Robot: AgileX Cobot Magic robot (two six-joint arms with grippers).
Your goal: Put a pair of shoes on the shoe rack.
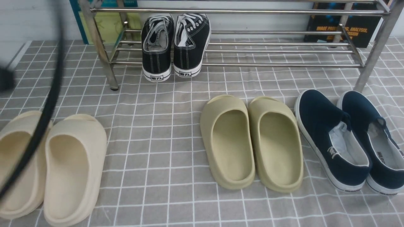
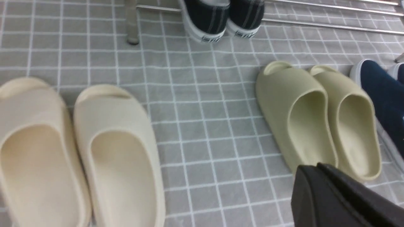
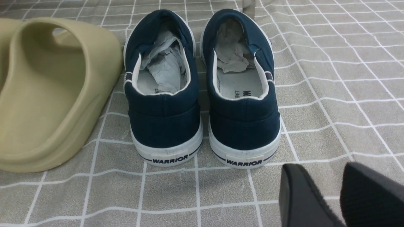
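So the two black canvas lace-up sneakers with white laces and white soles [image 1: 175, 45] are sitting side by side on the lower tubes of the wide shiny steel shoe rack [image 1: 277, 50], toward its left end, heels sticking out over the front tube and tipped down toward the grey checked counter [image 1: 164, 126]. Looks pretty much done to me.

Right claw [image 3: 339, 197] hangs just behind the navy laceless slip-ons [image 3: 202, 88], fingers a little apart, holding nothing. Left claw [image 2: 341, 198] only shows one dark finger edge in its wrist view (near the olive foam slippers [image 2: 318, 119]), so I can't tell how open it is, but nothing seems to be in it.

What could go wrong: those overhanging heels. A bump on the rack from either arm could slide the sneakers off the smooth tubes. The left arm's cable [image 1: 47, 104] also swings over the beige foam slippers [image 1: 53, 167] and could drag them.
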